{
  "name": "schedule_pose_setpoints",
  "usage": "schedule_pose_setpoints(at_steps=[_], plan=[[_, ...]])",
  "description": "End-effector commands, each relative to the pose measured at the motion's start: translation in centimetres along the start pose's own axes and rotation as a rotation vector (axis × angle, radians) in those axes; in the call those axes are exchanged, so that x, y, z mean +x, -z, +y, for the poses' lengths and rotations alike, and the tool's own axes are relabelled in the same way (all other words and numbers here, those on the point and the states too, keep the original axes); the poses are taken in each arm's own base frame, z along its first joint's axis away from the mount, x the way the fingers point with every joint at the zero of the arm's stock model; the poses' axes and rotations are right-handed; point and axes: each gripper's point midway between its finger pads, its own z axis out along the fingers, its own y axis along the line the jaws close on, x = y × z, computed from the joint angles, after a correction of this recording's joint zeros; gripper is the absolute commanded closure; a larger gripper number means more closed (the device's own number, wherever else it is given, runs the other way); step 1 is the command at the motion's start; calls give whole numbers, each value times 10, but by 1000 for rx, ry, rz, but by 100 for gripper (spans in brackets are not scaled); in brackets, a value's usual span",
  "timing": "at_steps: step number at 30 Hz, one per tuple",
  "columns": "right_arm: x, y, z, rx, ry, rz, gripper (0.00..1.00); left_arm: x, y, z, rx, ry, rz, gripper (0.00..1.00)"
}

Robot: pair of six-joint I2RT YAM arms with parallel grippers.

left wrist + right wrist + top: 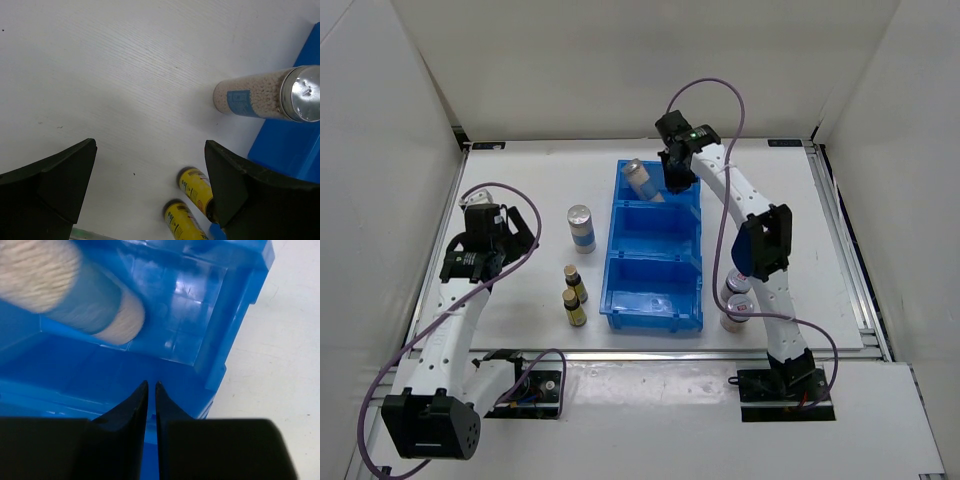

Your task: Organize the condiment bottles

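Observation:
One silver-topped white cylinder (642, 181) leans tilted in the far compartment of the blue bin (698, 262); it shows blurred in the right wrist view (75, 295). My right gripper (677, 178) is shut and empty just right of it, over that compartment. The other cylinder (581, 227) stands left of the bin and shows in the left wrist view (265, 93). Two tiny gold-capped amber bottles (574, 294) stand near the bin's front left, and show in the left wrist view (190, 202). Two white jars (737, 297) stand right of the bin behind the right arm. My left gripper (516, 242) is open and empty, left of the bottles.
The bin's middle and near compartments hold nothing. White walls enclose the table on three sides. Cables loop from both arms; the right arm's links hang over the bin's right side.

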Motion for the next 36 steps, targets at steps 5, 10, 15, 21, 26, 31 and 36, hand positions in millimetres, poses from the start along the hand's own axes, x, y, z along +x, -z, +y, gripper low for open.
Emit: schedule_pose_setpoints(at_steps=[5,10,15,21,26,31,36], plan=[[-28,29,-12,36,-48,-144,64,-6,-1,-9,44,-27,-18,0],[-30,44,-15,11,-71,-175,25,-8,-2,-8,40,-34,-30,0],[-53,53,28,-260,-9,-277,6,-5,-6,-8,31,-38,-12,0],[-86,49,62,-419,43,-333,0,-11,-5,-11,44,-45,-18,0],[-102,44,95,-496,127,-403,0,-14,-5,-17,61,-36,-11,0],[-100,19,110,-506,141,-393,0,-12,-2,-16,55,-39,2,0],[-98,-1,120,-479,156,-390,0,-11,5,-13,44,-52,25,0]])
